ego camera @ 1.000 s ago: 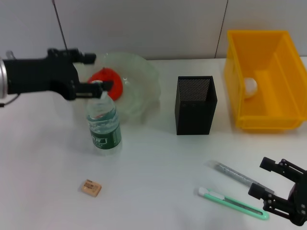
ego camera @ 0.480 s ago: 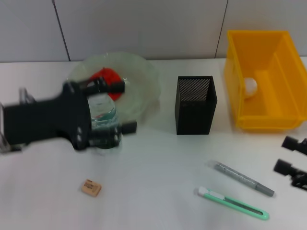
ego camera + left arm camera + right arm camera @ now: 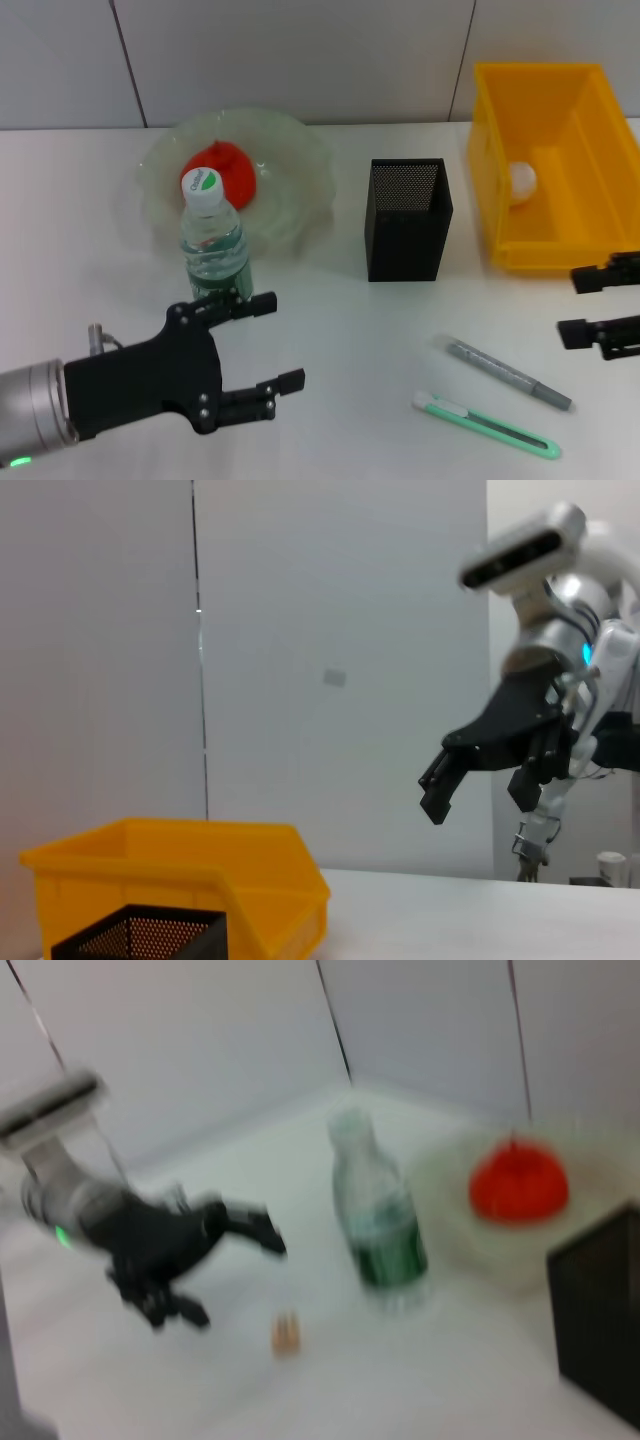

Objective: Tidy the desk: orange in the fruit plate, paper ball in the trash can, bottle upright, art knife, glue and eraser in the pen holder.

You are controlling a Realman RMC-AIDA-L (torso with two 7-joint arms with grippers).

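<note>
The orange lies in the glass fruit plate. Just in front of the plate the bottle stands upright with its cap on. A paper ball rests inside the yellow trash can. The black mesh pen holder stands mid-table. On the table at front right are the grey glue stick and the green art knife. My left gripper hovers open at front left and hides the eraser in the head view. The eraser shows in the right wrist view. At the right edge my right gripper is open.
The left wrist view shows the trash can, the pen holder's rim and the other arm's gripper farther off. A grey panelled wall stands behind the white table.
My left gripper moved away from the bottle top and swung down to the front left, over the eraser. My right gripper moved back from the art knife toward the trash can.
</note>
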